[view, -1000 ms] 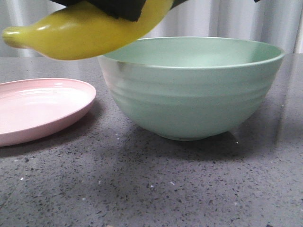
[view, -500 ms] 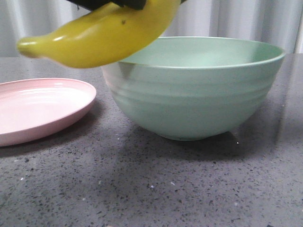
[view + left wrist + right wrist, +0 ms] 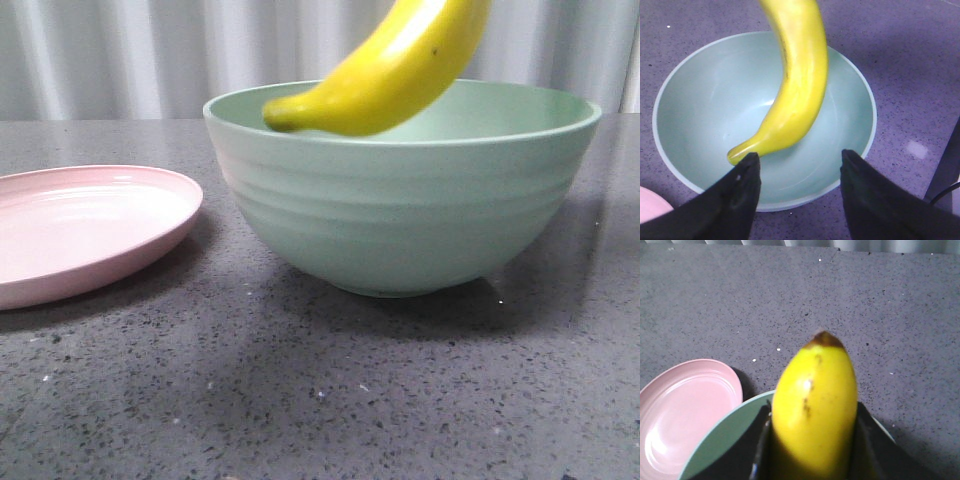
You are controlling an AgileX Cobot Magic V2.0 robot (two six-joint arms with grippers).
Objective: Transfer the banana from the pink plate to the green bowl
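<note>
While front view hides them, jaws pinch banana [image 3: 815, 405] above green bowl [image 3: 400, 215].

The left pincer [image 3: 797, 167] is showing two broad fingers [image 3: 725, 210] of matte black, each tapering to a blunt, rounded tip with a faint sheen along its edge. Beside them a dark, straight bar of the arm is running along the frame's edge, with a thin black cable curving off it. The right pincer [image 3: 812, 450] is showing only thin dark finger [image 3: 762, 450] edges on either side of the yellow banana.
</note>
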